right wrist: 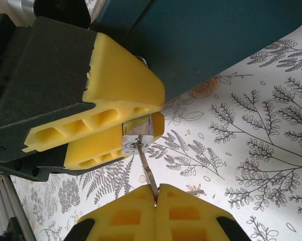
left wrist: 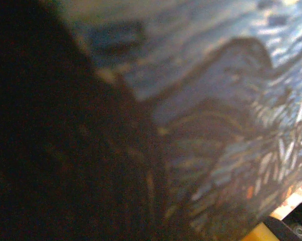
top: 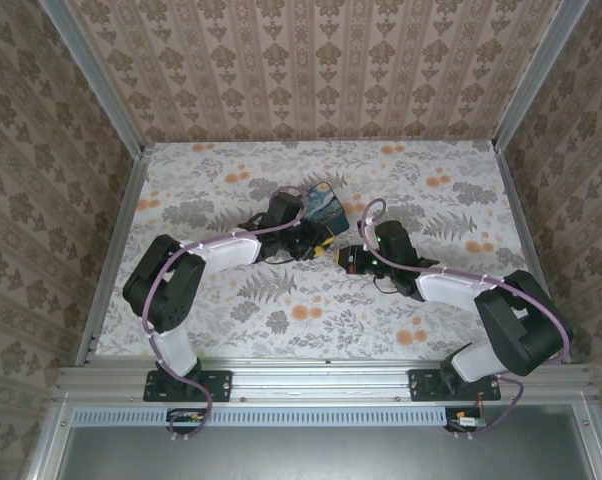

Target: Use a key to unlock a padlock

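Observation:
In the right wrist view the small silvery padlock (right wrist: 137, 142) is clamped between the yellow pads (right wrist: 122, 75) of my left gripper (right wrist: 135, 129), keyhole face turned toward my right gripper. My right gripper (right wrist: 156, 197) is shut on the thin metal key (right wrist: 146, 169). The key's tip sits in the padlock's keyhole and its blade slants slightly. From above, the left gripper (top: 321, 246) and right gripper (top: 348, 259) meet nose to nose just in front of the dark blue swirl-painted box (top: 319, 203). The left wrist view is pressed close against the blue box (left wrist: 231, 125), blurred and dark.
The blue box (right wrist: 206, 40) lies directly behind the left gripper on the floral tablecloth (top: 281, 300). Wallpapered walls and metal rails (top: 116, 250) enclose the table on three sides. Purple cables run along both arms.

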Available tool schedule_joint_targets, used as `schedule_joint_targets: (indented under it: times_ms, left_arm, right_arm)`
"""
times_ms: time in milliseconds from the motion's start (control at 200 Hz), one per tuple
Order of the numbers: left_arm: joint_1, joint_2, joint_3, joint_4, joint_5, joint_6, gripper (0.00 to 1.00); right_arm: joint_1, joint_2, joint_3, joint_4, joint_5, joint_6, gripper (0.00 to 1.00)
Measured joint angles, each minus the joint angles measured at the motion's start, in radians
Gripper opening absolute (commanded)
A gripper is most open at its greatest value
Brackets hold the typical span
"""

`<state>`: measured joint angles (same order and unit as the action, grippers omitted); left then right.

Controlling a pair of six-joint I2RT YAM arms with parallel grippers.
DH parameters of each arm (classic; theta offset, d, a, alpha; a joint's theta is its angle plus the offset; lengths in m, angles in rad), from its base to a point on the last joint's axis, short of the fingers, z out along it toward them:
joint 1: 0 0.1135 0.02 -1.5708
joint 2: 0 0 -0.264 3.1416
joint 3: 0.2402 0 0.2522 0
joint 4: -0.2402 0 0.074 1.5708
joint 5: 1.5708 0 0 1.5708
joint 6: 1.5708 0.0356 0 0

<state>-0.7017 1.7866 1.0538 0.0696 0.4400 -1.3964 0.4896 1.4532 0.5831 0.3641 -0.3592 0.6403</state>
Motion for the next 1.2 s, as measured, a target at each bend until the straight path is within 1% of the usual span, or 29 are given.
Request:
schedule_joint_targets:
  times_ms: [305,495,700,875,1195]
  left_arm:
    - [-0.011,0.005,0.017,-0.038,-0.046,-0.019,0.00]
    - [-0.012,0.014,0.036,-0.062,-0.058,-0.026,0.00]
    - [-0.017,0.021,0.050,-0.087,-0.072,-0.029,0.00]
    - [-0.018,0.033,0.058,-0.089,-0.085,-0.037,0.00]
    - [-0.016,0.039,0.060,-0.092,-0.099,-0.061,0.00]
  right_arm:
    - [0.053,0.000,0.000,0.024,0.104,0.064,0.00]
    - [0.079,0.000,-0.010,0.051,0.166,0.071,0.00]
    - [0.094,0.002,-0.014,0.063,0.196,0.072,0.00]
    - [0.096,0.030,-0.032,0.134,0.203,0.096,0.00]
    - [0.120,0.101,-0.094,0.348,0.237,0.123,0.00]
